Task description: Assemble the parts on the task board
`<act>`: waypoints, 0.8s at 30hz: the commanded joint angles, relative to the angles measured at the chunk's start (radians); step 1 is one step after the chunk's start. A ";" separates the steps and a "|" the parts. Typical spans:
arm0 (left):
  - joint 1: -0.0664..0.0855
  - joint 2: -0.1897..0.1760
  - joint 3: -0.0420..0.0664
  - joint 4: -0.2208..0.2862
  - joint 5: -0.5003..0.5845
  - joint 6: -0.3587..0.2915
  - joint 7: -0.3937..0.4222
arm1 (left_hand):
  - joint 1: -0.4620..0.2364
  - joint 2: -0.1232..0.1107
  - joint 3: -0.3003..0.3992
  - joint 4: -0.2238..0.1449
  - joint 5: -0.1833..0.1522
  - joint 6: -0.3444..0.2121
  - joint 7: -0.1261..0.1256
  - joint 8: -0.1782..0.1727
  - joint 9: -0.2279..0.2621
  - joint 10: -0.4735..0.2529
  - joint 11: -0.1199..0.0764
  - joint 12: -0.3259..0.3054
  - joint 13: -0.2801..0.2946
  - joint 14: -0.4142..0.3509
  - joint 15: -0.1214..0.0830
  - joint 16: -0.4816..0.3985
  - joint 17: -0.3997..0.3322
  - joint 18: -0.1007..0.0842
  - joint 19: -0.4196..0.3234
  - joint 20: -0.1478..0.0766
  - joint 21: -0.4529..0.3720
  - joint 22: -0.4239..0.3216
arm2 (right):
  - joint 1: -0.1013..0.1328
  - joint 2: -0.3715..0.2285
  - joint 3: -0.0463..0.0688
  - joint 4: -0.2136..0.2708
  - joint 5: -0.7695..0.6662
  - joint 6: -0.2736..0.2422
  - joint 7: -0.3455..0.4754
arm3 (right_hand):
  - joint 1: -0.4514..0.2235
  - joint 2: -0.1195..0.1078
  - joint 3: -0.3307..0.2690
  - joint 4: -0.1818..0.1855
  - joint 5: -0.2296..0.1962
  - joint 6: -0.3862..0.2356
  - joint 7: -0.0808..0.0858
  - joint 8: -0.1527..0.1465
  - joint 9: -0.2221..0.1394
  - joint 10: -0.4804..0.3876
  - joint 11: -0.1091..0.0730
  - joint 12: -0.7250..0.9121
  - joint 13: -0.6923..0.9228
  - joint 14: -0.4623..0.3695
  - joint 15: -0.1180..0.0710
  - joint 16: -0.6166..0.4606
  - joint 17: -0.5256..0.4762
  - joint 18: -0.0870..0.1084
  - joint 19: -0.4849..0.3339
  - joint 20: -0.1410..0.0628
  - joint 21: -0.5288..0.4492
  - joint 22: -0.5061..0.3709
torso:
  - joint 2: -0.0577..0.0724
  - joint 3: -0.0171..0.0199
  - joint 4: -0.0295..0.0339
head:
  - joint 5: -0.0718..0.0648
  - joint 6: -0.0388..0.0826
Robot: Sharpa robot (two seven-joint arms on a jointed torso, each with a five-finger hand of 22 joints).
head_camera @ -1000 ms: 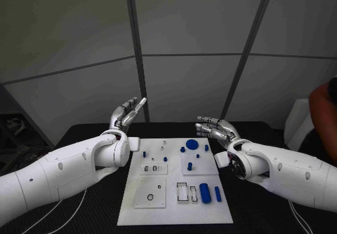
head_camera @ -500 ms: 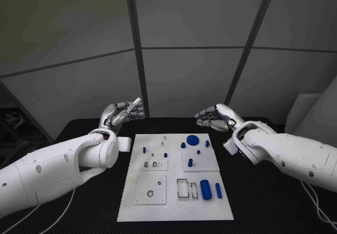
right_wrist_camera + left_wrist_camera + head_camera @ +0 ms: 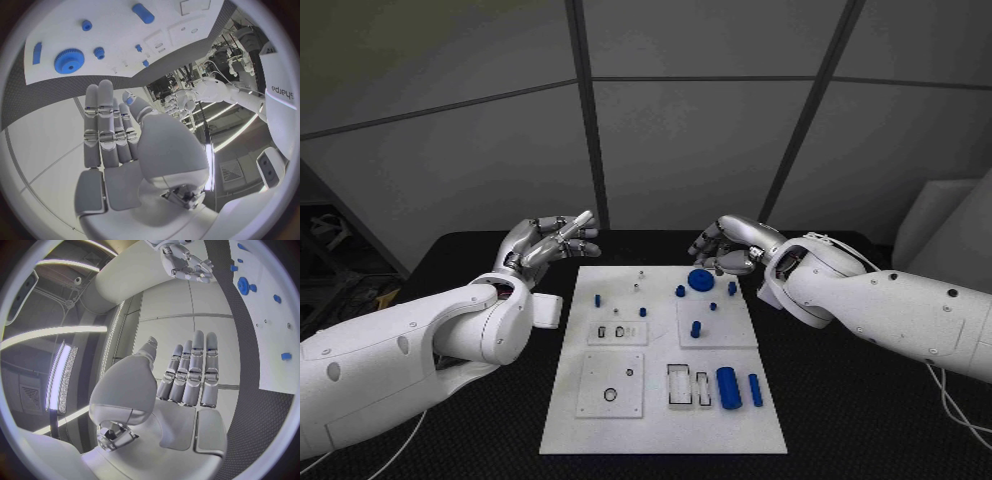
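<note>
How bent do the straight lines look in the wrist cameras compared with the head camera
Head view: the task board keeps straight edges. Left wrist view: the board's edge bows beside the left hand. Right wrist view: the board's edge curves above the right hand.

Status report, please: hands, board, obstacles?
Left hand open, empty. Right hand open, empty, near blue gear. Task board untouched. Nothing blocking.

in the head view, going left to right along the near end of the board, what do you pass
black ring → two rectangular slots → large blue cylinder → thin blue peg, all on the task board.
</note>
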 commanded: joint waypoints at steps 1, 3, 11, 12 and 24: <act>0.001 -0.008 0.001 0.033 -0.025 0.030 -0.016 | 0.009 0.000 0.000 -0.008 0.000 0.008 -0.002 -0.007 -0.002 0.007 -0.001 -0.007 -0.002 0.004 0.001 0.008 0.007 -0.011 0.005 0.000 0.007 0.002 | 0.005 0.007 0.000 0.006 -0.188 0.076 -0.115 | -0.040 -0.066 0.042 0.044 -0.004 -0.037 -0.022 -0.030 0.000 -0.053 -0.010 -0.015 0.003 0.070 -0.011 0.378 0.349 0.022 0.055 -0.014 0.138 0.079 | 0.032 -0.0038 0.0066 | -0.004 0.001; 0.001 -0.011 0.001 0.045 -0.030 0.032 -0.017 | 0.009 0.001 0.000 -0.008 0.000 0.008 -0.002 -0.008 -0.002 0.007 -0.001 -0.008 -0.003 0.003 0.001 0.010 0.009 -0.011 0.006 0.000 0.008 0.003 | 0.006 0.010 0.000 0.007 -0.215 0.089 -0.132 | -0.037 -0.076 0.054 0.054 0.003 -0.038 -0.027 -0.029 0.001 -0.061 -0.005 -0.015 0.004 0.071 -0.012 0.490 0.474 0.009 0.088 -0.012 0.209 0.165 | 0.043 -0.0062 0.0083 | -0.006 0.006; 0.001 -0.014 0.001 0.074 -0.037 0.039 -0.022 | 0.008 0.001 -0.002 -0.009 0.000 0.008 -0.001 -0.011 -0.004 0.006 0.000 -0.012 -0.003 0.001 0.001 0.013 0.014 -0.012 0.006 -0.001 0.011 0.005 | 0.009 0.029 0.000 0.006 -0.295 0.130 -0.187 | -0.031 -0.100 0.090 0.085 0.009 -0.036 -0.036 -0.029 0.002 -0.078 -0.001 -0.014 0.005 0.065 -0.008 0.694 0.699 -0.022 0.159 -0.005 0.385 0.389 | 0.070 -0.0079 0.0142 | -0.010 0.015; 0.001 -0.015 0.001 0.075 -0.038 0.040 -0.022 | 0.008 0.001 -0.003 -0.009 0.000 0.008 -0.001 -0.011 -0.004 0.006 0.000 -0.012 -0.004 0.001 0.001 0.014 0.014 -0.012 0.006 -0.001 0.011 0.005 | 0.009 0.031 0.000 0.005 -0.298 0.132 -0.191 | -0.030 -0.102 0.092 0.086 0.009 -0.037 -0.036 -0.029 0.002 -0.081 -0.001 -0.015 0.005 0.064 -0.007 0.698 0.703 -0.023 0.159 -0.005 0.389 0.392 | 0.071 -0.0078 0.0147 | -0.011 0.014; 0.001 -0.015 0.001 0.079 -0.039 0.047 -0.027 | 0.008 0.002 -0.004 -0.009 0.000 0.007 -0.001 -0.013 -0.005 0.006 0.001 -0.014 -0.004 -0.001 0.001 0.015 0.017 -0.012 0.006 -0.001 0.013 0.006 | 0.010 0.051 0.000 -0.003 -0.319 0.148 -0.206 | -0.027 -0.105 0.103 0.100 0.010 -0.044 -0.042 -0.030 0.001 -0.087 0.001 -0.011 0.007 0.066 -0.005 0.767 0.782 -0.033 0.182 0.000 0.448 0.469 | 0.082 -0.0093 0.0175 | -0.018 0.009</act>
